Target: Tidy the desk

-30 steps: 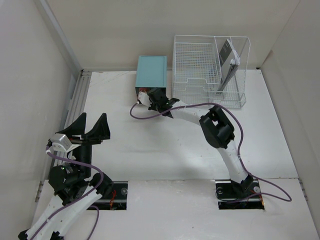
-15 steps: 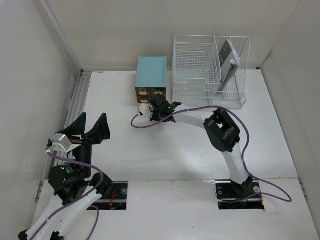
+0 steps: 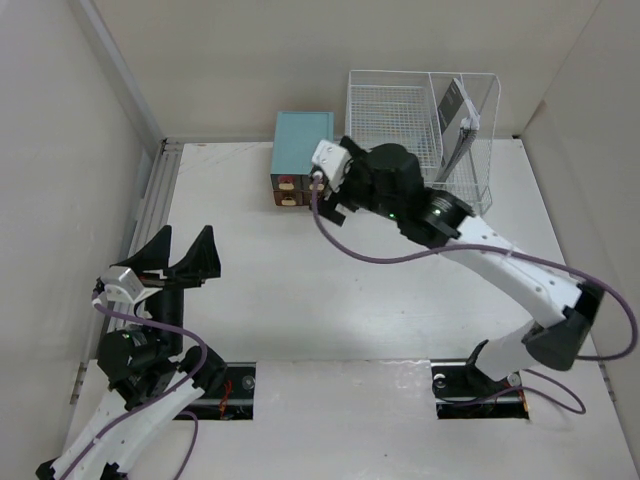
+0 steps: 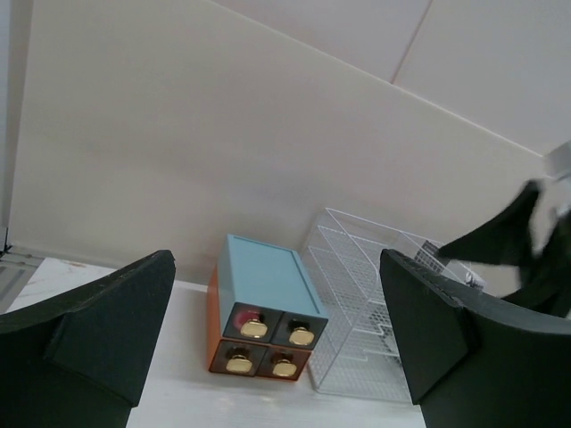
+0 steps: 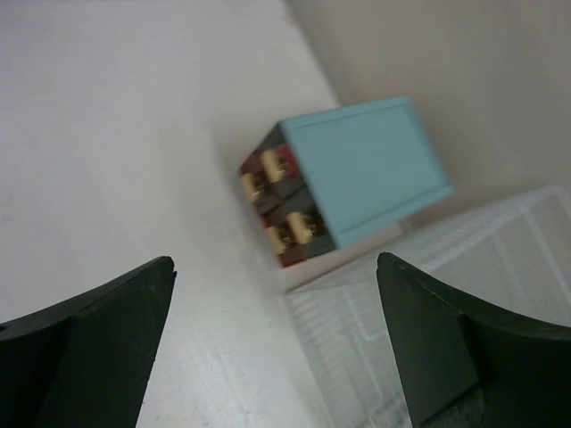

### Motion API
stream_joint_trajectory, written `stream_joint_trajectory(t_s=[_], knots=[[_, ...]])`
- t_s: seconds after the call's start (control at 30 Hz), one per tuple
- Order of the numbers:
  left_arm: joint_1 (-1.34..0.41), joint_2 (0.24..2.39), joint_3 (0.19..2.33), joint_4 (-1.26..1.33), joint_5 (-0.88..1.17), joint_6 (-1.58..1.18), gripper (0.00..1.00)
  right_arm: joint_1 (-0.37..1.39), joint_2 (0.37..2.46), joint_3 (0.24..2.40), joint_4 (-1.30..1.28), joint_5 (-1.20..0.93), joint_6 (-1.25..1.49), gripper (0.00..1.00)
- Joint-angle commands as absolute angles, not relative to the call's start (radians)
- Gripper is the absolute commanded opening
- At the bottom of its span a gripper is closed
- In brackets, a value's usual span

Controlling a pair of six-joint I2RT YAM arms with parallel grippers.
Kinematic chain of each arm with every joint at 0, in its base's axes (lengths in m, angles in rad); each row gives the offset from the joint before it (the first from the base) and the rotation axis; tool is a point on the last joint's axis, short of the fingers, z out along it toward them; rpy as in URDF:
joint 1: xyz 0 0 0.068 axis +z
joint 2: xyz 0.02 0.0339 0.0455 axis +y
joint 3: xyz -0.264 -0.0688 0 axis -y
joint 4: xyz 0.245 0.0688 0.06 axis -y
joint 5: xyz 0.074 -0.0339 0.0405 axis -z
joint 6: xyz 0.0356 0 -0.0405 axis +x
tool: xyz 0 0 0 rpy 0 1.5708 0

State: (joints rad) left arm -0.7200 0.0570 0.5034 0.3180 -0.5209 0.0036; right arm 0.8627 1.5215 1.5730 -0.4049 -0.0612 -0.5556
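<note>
The desk (image 3: pixel 300 300) is a wide matte-white tabletop. At its back stands a teal drawer box (image 3: pixel 303 148) with four dark drawer fronts and gold knobs, all pushed in; something red shows behind the top left front (image 4: pixel 245 319). My right gripper (image 3: pixel 335 182) hangs high in front of the box, open and empty. In the right wrist view its jaws (image 5: pixel 275 264) frame the box (image 5: pixel 366 165) from above. My left gripper (image 3: pixel 178 252) stands open and empty at the near left, facing the box (image 4: pixel 263 276).
A white wire-mesh rack (image 3: pixel 415 140) stands right of the box, with a dark flat item (image 3: pixel 455 112) upright in its right compartment. Silver rails (image 3: pixel 155 190) run along the desk's left edge. Walls close in the left, back and right sides.
My right gripper has pulled away from the drawer fronts, risen well above the desk and gone from shut to open. The left arm has stayed put.
</note>
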Motion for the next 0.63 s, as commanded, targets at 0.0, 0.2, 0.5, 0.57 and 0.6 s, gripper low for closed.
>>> stream_joint_trajectory(t_s=[0.0, 0.2, 0.5, 0.57, 0.6], knots=[[-0.721, 0.093, 0.502, 0.368, -0.549, 0.008, 0.99, 0.856, 1.444, 1.534, -0.267, 0.2, -0.442, 1.0], [-0.721, 0.169, 0.502, 0.35, -0.558, 0.008, 0.99, 0.856, 1.312, 1.424, -0.232, 0.452, -0.43, 1.0], [-0.721, 0.279, 0.502, 0.341, -0.568, 0.028, 0.99, 0.677, 0.982, 1.163, -0.155, 0.41, -0.296, 1.0], [-0.721, 0.304, 0.502, 0.341, -0.568, 0.028, 0.99, 0.617, 0.895, 1.1, -0.129, 0.361, -0.263, 1.0], [-0.721, 0.304, 0.502, 0.341, -0.568, 0.028, 0.99, 0.557, 0.867, 1.08, -0.12, 0.307, -0.246, 1.0]])
